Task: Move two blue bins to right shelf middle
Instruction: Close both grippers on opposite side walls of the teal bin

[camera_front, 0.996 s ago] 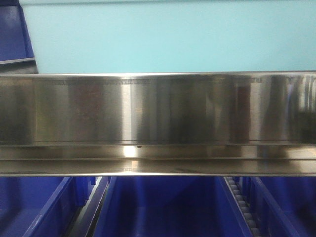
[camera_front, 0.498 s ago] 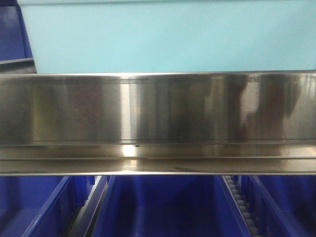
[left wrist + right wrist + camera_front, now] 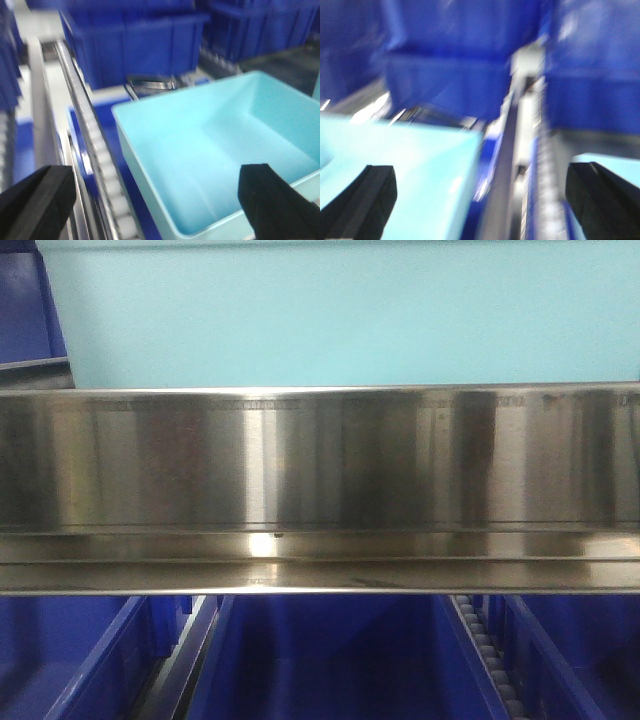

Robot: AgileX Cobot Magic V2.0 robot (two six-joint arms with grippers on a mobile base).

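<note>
The side of a pale blue bin (image 3: 340,315) fills the front view just above the wide steel front rail of the right shelf middle (image 3: 320,460). In the left wrist view a pale blue bin (image 3: 215,150) lies open-topped and empty, and my left gripper (image 3: 155,205) is open, with the bin's near left corner between its black fingers (image 3: 35,200). The right wrist view is blurred. My right gripper (image 3: 480,205) is open over the right edge of a pale blue bin (image 3: 420,165). A second pale blue patch (image 3: 610,162) shows by its right finger.
Dark blue bins (image 3: 330,660) sit on the tier below the rail, and another (image 3: 25,300) at the upper left. More dark blue bins (image 3: 135,45) stand behind the pale bin. A white roller track (image 3: 100,155) runs along its left side, and a steel rail (image 3: 507,165) along its right.
The dark reflections on the right part of the steel rail have shifted. The pale bin and the rail stay where they were in the front view.
</note>
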